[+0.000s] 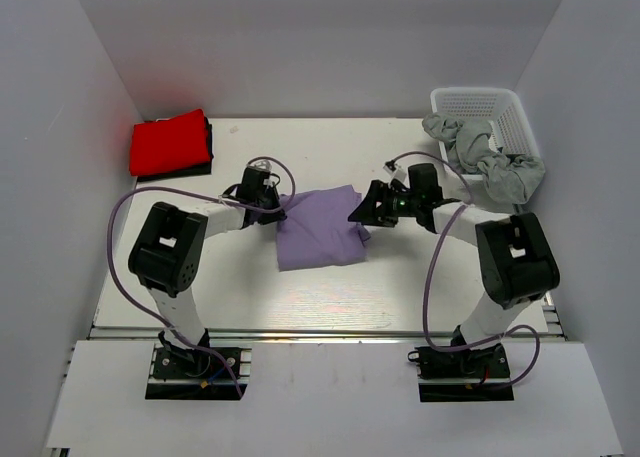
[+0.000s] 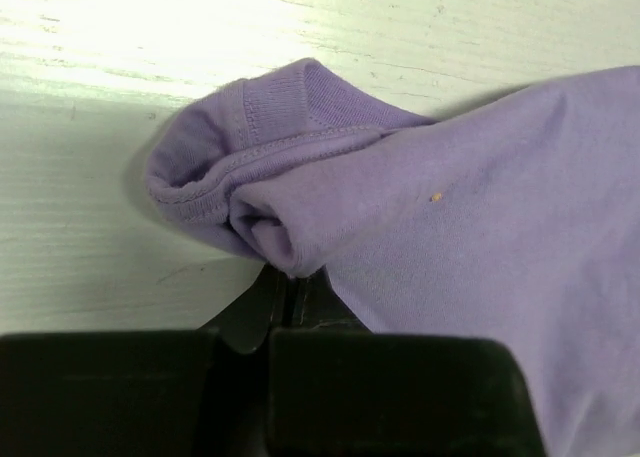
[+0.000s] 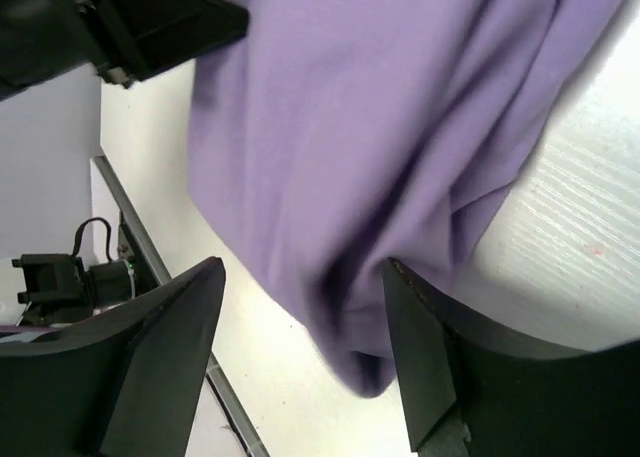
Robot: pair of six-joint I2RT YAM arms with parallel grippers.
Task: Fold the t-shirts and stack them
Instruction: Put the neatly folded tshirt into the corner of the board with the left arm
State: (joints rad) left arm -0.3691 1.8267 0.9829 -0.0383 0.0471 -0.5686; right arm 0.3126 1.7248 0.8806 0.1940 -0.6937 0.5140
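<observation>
One basket (image 1: 497, 105), grey cloth (image 1: 482, 159) spilling over its rim | left fingers (image 2: 245, 322) pinch lavender t-shirt (image 1: 318, 232) | right fingers (image 3: 440, 347) spread astride it | red t-shirt (image 1: 168, 142) far-left

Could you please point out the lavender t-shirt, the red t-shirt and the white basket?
soft lavender-purple cotton t-shirt (image 1: 318, 232), top view, its middle
folded bright red t-shirt (image 1: 168, 143), top view, its middle
white plastic lattice basket (image 1: 478, 94), top view, far rim

Overhead; wrists close — sharing lavender t-shirt (image 1: 318, 227).
</observation>
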